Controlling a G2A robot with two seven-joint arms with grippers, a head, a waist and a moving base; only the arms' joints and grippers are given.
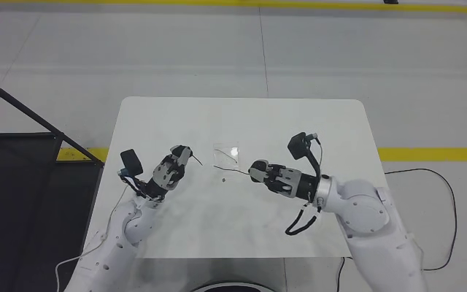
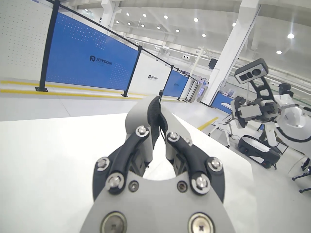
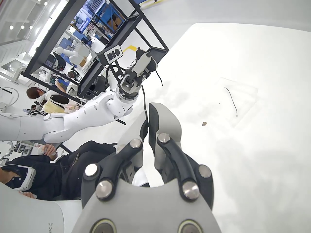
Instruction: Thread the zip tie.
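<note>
Left tool [image 2: 159,105] is fully closed on a black zip tie [image 2: 160,95]; I see its head and a short bit of strap sticking out just past the fingertips. On the other side the right tool [image 3: 148,115] is also closed, and it pinches a second tie [image 3: 145,103] whose thin strap points toward the left tool. Both tools are over the surface [image 1: 241,219], well apart. A third tie [image 3: 231,99] lies on a clear sheet [image 1: 228,153], just beyond the gap between them.

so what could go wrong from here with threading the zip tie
1. The right gripper pinches a long thin strand that sticks out unsupported. It may bend and miss.
2. The left gripper shows only the head and a short bit of strap of its zip tie past the pads. That is a small target and could twist.
3. The clear bag lies just beyond the gap and might get snagged.
</note>
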